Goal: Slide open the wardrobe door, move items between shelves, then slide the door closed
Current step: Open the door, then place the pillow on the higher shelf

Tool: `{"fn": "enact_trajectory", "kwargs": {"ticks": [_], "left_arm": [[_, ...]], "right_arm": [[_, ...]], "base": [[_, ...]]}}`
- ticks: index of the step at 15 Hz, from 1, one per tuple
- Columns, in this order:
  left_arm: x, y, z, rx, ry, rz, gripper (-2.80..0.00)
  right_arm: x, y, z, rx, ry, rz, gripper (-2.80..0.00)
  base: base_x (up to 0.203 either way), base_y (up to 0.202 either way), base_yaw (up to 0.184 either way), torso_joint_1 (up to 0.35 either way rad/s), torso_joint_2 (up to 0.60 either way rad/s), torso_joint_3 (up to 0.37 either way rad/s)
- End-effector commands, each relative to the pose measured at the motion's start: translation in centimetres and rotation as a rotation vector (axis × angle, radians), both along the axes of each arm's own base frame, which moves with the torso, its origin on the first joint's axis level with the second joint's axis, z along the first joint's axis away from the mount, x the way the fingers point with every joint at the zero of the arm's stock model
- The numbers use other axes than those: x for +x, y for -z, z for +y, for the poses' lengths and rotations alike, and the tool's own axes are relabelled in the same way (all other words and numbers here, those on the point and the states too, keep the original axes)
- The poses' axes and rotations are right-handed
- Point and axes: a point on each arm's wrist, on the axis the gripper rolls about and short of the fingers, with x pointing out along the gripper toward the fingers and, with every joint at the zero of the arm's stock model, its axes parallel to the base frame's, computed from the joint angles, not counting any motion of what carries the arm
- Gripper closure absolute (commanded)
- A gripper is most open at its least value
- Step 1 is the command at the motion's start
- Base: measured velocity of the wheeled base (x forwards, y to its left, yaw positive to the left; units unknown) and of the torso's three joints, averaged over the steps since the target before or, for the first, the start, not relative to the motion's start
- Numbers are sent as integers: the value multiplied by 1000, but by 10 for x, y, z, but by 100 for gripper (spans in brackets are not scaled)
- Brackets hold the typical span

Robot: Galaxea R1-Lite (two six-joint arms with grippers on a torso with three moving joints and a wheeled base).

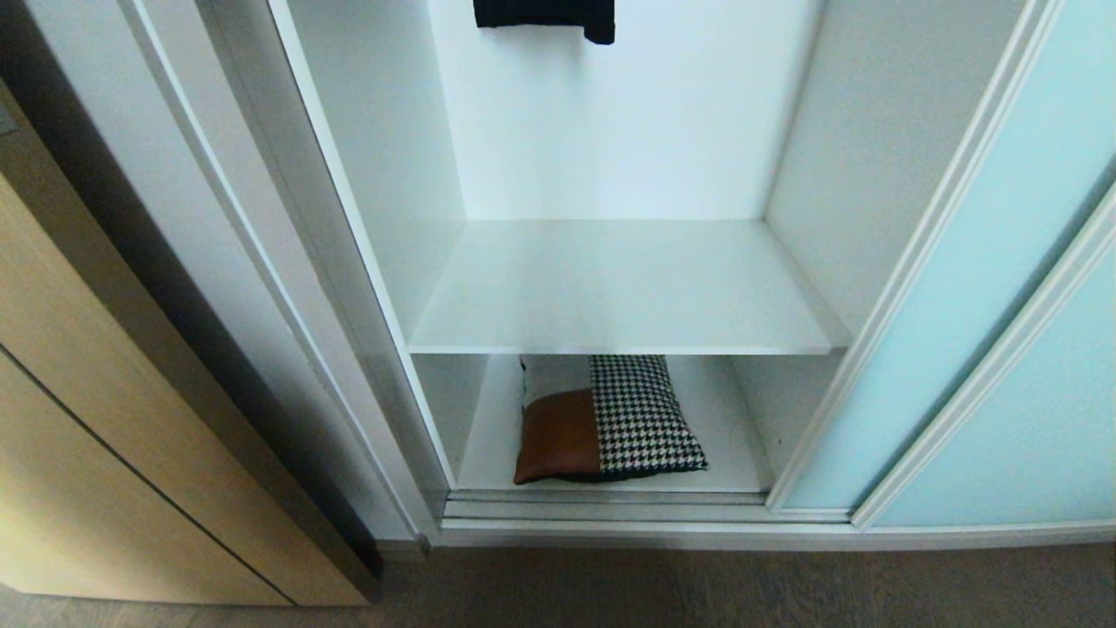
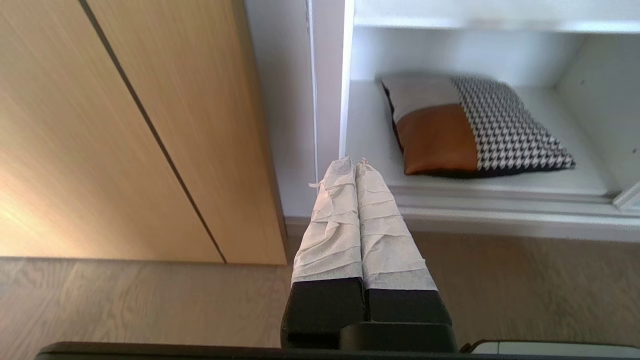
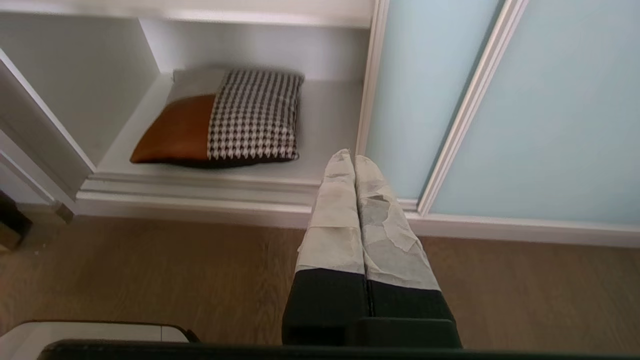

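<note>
My head camera looks steeply down into the open wardrobe. Both wrist cameras sit low above the floor, facing inward; all three share the cushion.

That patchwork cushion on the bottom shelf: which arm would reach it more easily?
Probably the left, narrowly. The cushion lies toward the left of the bottom shelf. Both the left gripper and right gripper hang shut, outside the wardrobe.

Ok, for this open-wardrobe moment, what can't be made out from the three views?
- Black garment: head view, cut off by the top edge, so its kind and hanger are unknown.
- Cushion: head view, its back part is hidden under the upper shelf.
- Sliding wardrobe door: all views, cut off by the edges, no handle seen.
- Both hands: absent from the head view.
</note>
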Motion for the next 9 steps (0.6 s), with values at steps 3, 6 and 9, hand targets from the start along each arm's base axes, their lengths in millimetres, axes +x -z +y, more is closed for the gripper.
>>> {"fn": "enact_trajectory", "kwargs": {"ticks": [3, 6, 9], "left_arm": [[0, 0, 0, 0, -1, 2, 0], [0, 0, 0, 0, -1, 2, 0], [0, 0, 0, 0, -1, 2, 0]], "right_arm": [[0, 0, 0, 0, 0, 2, 0], [0, 0, 0, 0, 0, 2, 0], [0, 0, 0, 0, 0, 2, 0]], "base": [[0, 0, 0, 4, 0, -200], [0, 0, 0, 7, 5, -196], [0, 0, 0, 9, 0, -195]]}}
